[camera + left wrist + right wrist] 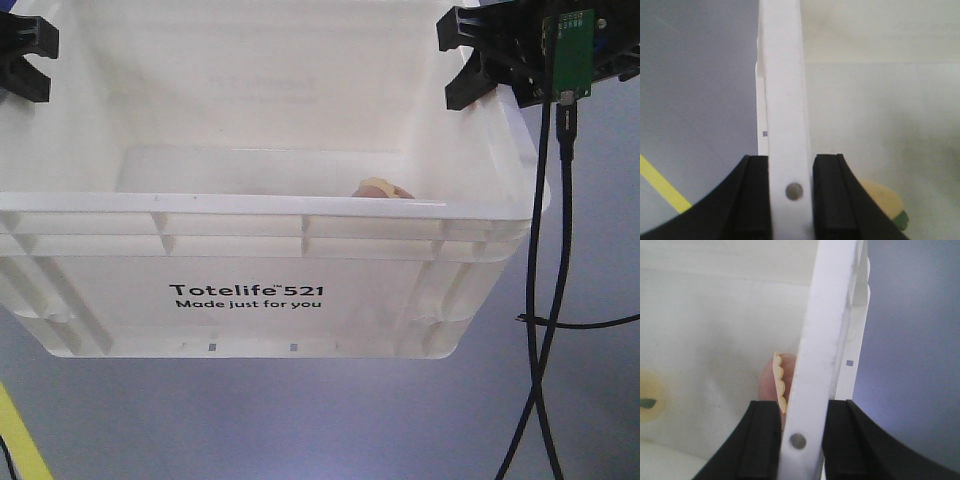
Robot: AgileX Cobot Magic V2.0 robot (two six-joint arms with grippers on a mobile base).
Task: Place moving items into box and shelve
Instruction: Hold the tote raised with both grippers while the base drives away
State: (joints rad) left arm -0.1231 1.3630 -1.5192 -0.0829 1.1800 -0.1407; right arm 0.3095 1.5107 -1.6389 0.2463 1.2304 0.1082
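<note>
White box (250,290) is held by both side walls, the left gripper (790,197) and right gripper (800,437) each clamped on one, with the pink-brown toy (768,387) and yellow toy (882,197) inside, so I think carrying comes now: both arms must move together and keep it level.

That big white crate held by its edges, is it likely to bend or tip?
Probably stiff: the box has a ribbed rim, straight between the left gripper and right gripper. Likely light, with little inside. The rounded toy may roll if it tilts.
</note>
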